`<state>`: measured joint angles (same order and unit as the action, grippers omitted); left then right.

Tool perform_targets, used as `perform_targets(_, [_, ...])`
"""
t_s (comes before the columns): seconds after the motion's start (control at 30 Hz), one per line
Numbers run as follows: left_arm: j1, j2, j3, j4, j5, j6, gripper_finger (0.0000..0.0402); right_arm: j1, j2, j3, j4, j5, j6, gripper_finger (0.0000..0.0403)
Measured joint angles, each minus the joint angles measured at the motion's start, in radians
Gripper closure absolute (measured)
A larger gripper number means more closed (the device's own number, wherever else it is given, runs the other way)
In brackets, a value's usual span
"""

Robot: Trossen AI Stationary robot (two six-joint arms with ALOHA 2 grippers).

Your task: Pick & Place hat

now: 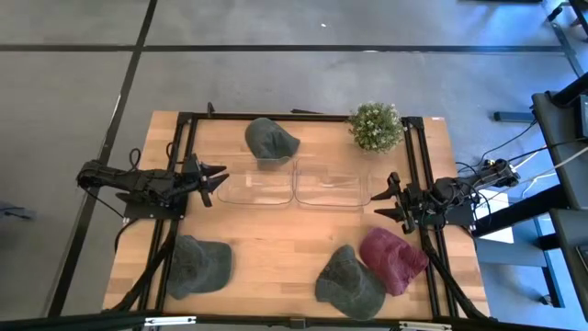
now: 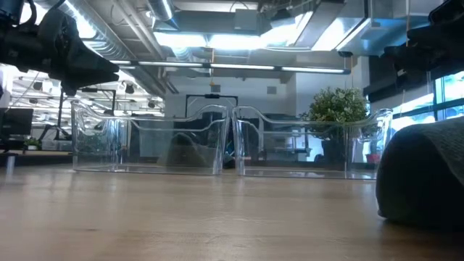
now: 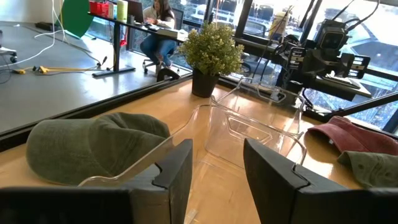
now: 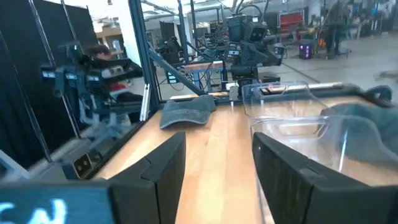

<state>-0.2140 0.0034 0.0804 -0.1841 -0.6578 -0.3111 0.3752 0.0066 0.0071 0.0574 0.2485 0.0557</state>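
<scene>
Several caps lie on the wooden table. A green cap sits by the far wall of the left clear bin. Another green cap is at the near left. A third green cap lies at the near right, beside a maroon cap. My left gripper hovers open at the left bin's left end. My right gripper hovers open at the right end of the right bin.
The two clear bins stand side by side at mid-table. A potted plant stands at the far right. Bare wood lies between the bins and the near caps. A person sits at a desk beyond the table.
</scene>
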Motion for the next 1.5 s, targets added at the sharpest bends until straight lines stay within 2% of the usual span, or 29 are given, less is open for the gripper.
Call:
perform_targets(0.1, [0.0,0.0,0.0,0.0,0.0,0.0,0.0263,0.0,0.0,0.0,0.012,0.085,-0.241,0.0217])
perform_targets(0.2, [0.0,0.0,0.0,0.0,0.0,0.0,0.0262,0.0,0.0,0.0,0.013,0.107,-0.374,0.0217])
perform_targets(0.43, [0.0,0.0,0.0,0.0,0.0,0.0,0.0263,0.0,0.0,0.0,0.013,0.108,-0.443,0.0217])
perform_targets(0.83, [0.0,0.0,0.0,0.0,0.0,0.0,0.0262,-0.007,0.0,0.0,0.015,0.123,-0.346,0.0217])
perform_targets(1.03, [0.0,0.0,0.0,0.0,0.0,0.0,0.0263,-0.029,0.0,0.0,0.113,0.21,-0.084,0.0217])
perform_targets(1.17, [0.0,0.0,0.0,0.0,-0.02,0.067,0.0262,-0.044,-0.001,0.0,0.195,0.289,0.068,0.0217])
perform_targets(1.37, [0.0,0.0,0.0,0.0,-0.025,0.043,0.0263,-0.05,0.0,0.0,0.279,0.381,0.074,0.0217])
perform_targets(1.5, [0.0,0.0,0.0,0.0,-0.026,0.038,0.0262,-0.051,0.009,0.037,0.258,0.374,0.071,0.0217])
